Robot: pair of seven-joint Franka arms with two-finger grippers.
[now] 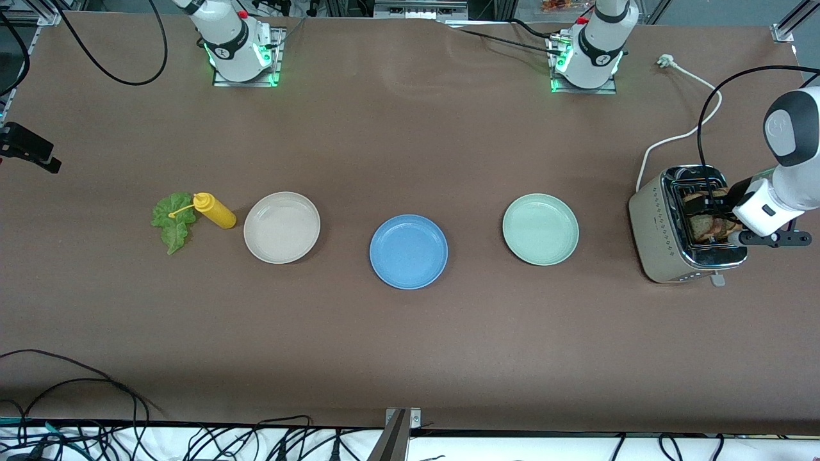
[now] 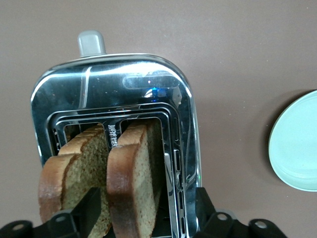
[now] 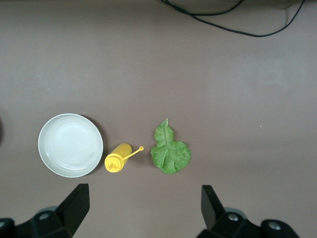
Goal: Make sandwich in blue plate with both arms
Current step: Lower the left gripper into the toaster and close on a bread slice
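The blue plate (image 1: 409,251) lies bare in the middle of the table, and no assembled sandwich is in view. Two brown bread slices (image 1: 705,225) stand in the toaster (image 1: 660,224) at the left arm's end. My left gripper (image 1: 721,208) hangs over the toaster, open. Its fingers straddle one slice (image 2: 133,183), one finger (image 2: 86,210) in the gap beside the other slice (image 2: 74,178), with space on both sides. The lettuce leaf (image 1: 173,219) lies flat toward the right arm's end. My right gripper (image 3: 143,193) is open high over the table near the lettuce (image 3: 171,151), holding nothing.
A yellow sauce bottle (image 1: 216,210) lies beside the lettuce, next to a beige-white plate (image 1: 282,227). A pale green plate (image 1: 540,229) sits between the blue plate and the toaster. The toaster's white cord (image 1: 679,137) runs toward the robots' bases.
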